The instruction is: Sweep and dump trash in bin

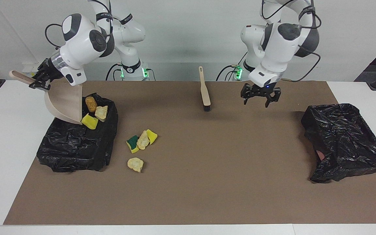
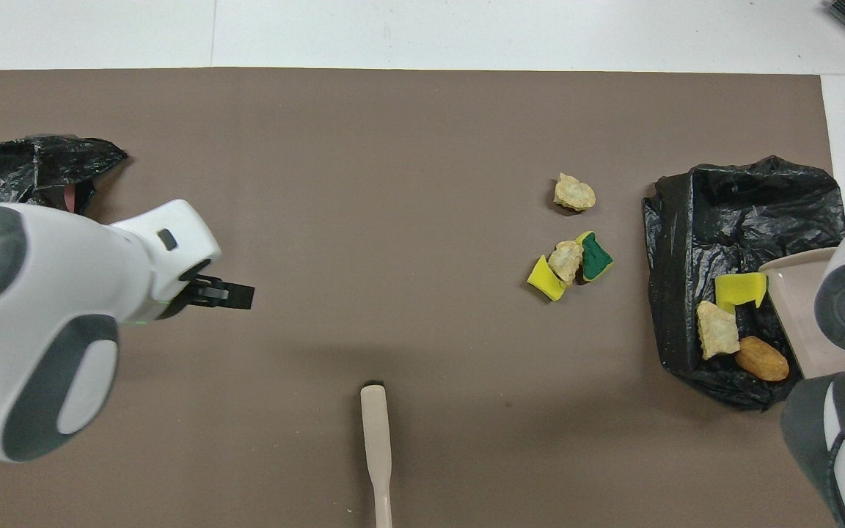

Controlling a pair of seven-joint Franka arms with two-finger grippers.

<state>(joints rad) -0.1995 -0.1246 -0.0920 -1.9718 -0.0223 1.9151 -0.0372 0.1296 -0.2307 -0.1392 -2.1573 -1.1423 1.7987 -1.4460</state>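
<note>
Brown matting (image 1: 207,182) covers the white table. At the right arm's end, the right gripper (image 1: 40,78) is clamped on the handle of a beige dustpan (image 1: 64,102), tipped steeply over a black bin bag (image 1: 73,147). Three pieces of trash (image 1: 95,114) sit on the bag at the pan's lip, so the dump looks partly done. Four more pieces (image 1: 140,145) lie on the mat beside the bag, unswept. The brush (image 1: 204,89) stands untouched mid-table. The left gripper (image 1: 260,98) moves quickly above the mat, fingers apart, near a second bag (image 1: 344,140).

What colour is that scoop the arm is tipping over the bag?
The dustpan is beige, clearest in the facing view.
</note>
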